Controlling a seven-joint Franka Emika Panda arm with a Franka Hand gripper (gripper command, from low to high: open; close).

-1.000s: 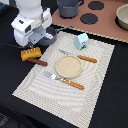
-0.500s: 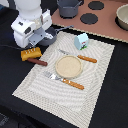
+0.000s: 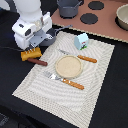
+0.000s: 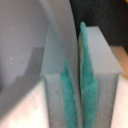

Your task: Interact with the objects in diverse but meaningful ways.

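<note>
My gripper [image 3: 34, 46] hangs at the exterior view's left, just above the yellow scored bread loaf [image 3: 30, 54]. A brown sausage [image 3: 38, 62] lies right beside the loaf on the dark table. In the wrist view the two grey fingers with teal pads [image 4: 89, 85] stand pressed almost together, with only a thin slit between them and a grey object's edge held there; my gripper [image 4: 79, 75] fills that view. The white-and-light-blue carton [image 3: 81, 41] stands upright at the far edge of the placemat. Behind the mat sits the dark grey saucepan [image 3: 69, 7].
A striped placemat [image 3: 95, 90] carries a tan plate [image 3: 67, 66], a fork [image 3: 64, 81] and a knife [image 3: 80, 57], both orange-handled. A toy stove top [image 3: 105, 22] with black burners and a bowl [image 3: 122, 16] lie at the back right.
</note>
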